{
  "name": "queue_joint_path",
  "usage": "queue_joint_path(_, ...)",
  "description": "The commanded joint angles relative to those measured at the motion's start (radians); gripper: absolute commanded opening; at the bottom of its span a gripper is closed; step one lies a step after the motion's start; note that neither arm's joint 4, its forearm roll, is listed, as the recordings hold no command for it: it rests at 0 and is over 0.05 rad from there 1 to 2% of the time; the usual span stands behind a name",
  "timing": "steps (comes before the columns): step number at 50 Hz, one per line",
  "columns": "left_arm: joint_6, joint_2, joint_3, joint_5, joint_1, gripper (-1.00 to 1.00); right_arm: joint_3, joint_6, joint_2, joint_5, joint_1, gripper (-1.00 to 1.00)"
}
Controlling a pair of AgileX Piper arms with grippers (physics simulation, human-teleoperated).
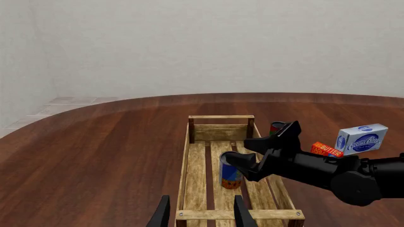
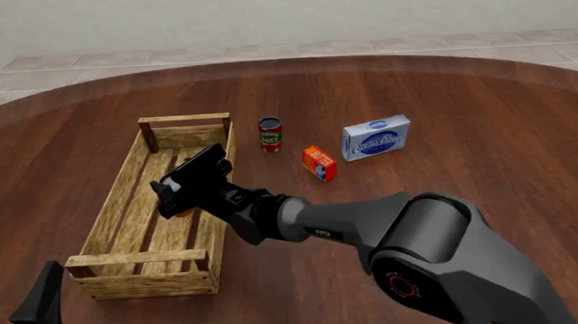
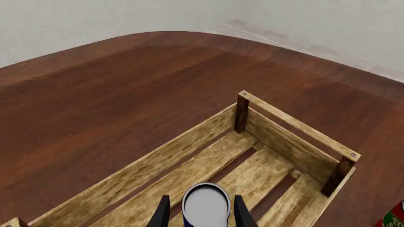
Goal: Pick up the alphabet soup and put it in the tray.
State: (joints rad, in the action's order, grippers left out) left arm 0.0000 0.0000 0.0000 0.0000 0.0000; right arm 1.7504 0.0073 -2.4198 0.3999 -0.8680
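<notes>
The right gripper (image 1: 243, 165) is open around the blue-labelled alphabet soup can with orange base (image 1: 231, 176), standing upright on the slats of the long light-wood tray (image 1: 189, 161), mid-length, already released. The left gripper (image 1: 199, 213), jaws parted and empty, waits near the tray's near end.

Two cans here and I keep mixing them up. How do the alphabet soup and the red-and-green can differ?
The alphabet soup has a blue label with an orange band; the red-and-green can does not. The soup stands inside the tray, between the right gripper fingers; the other can stands on the table, untouched. Both are small upright cylinders.
</notes>
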Motion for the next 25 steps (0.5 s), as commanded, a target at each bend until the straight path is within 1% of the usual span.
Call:
queue_joint_path(1, 0.000, 0.000, 0.000, 0.000, 0.000, 1.00, -0.083, 0.009, 0.047, 0.038, 0.016, 1.00)
queue_joint_path(8, 0.000, 0.000, 0.000, 0.000, 0.000, 1.00, -0.164, 0.006, 0.105, 0.076, 0.027, 1.00)
queue_joint_path(25, 0.000, 0.000, 0.000, 0.000, 0.000, 1.00, -0.271, 0.010, 0.210, 0.121, 0.014, 1.00)
